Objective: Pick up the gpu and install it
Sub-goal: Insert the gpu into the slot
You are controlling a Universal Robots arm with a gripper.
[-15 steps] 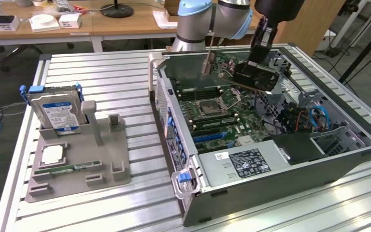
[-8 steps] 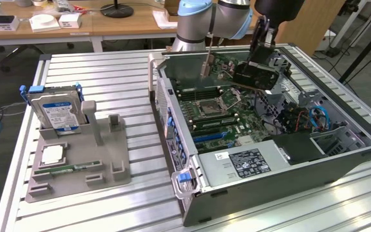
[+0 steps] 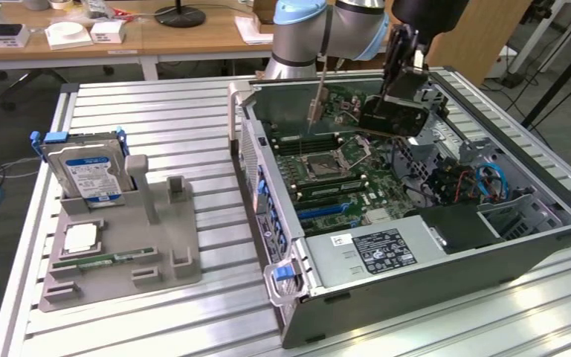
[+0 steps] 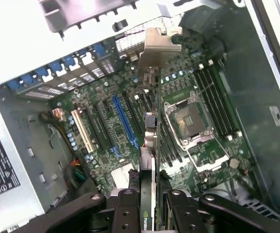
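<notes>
- The tool point(image 3: 404, 88) is closed narrow on the gpu point(image 3: 392, 119). It holds the card in the air inside the open computer case point(image 3: 523, 238), above the motherboard point(image 3: 340, 182) and not seated in any slot.
- Handling, as I judge it: the card is light and stiff. It is also a circuit board with a contact edge, so bending it or knocking it against the case wall could damage it. The black face looks smooth and might slip in a loose pinch.
- Where to hold, by my reckoning: across the two flat faces, near the end away from the silver bracket point(image 4: 161, 46). The fingers point(image 4: 127, 206) clamp there, which leaves the contact edge and the bracket free.
- The wrist view looks along the card edge-on. The thin board sits between two black fingers, with the bracket at the far end near the rear slot openings. The long blue slot point(image 4: 125, 121) appears to one side of the card's line and the CPU socket point(image 4: 188, 119) to the other.
- The exterior view adds the card's height above the board. It also takes in the tabletop point(image 3: 166, 104), where a grey holder point(image 3: 166, 245) carries an upright hard drive point(image 3: 85, 172) and a flat RAM stick point(image 3: 102, 260), well apart from the case.
</notes>
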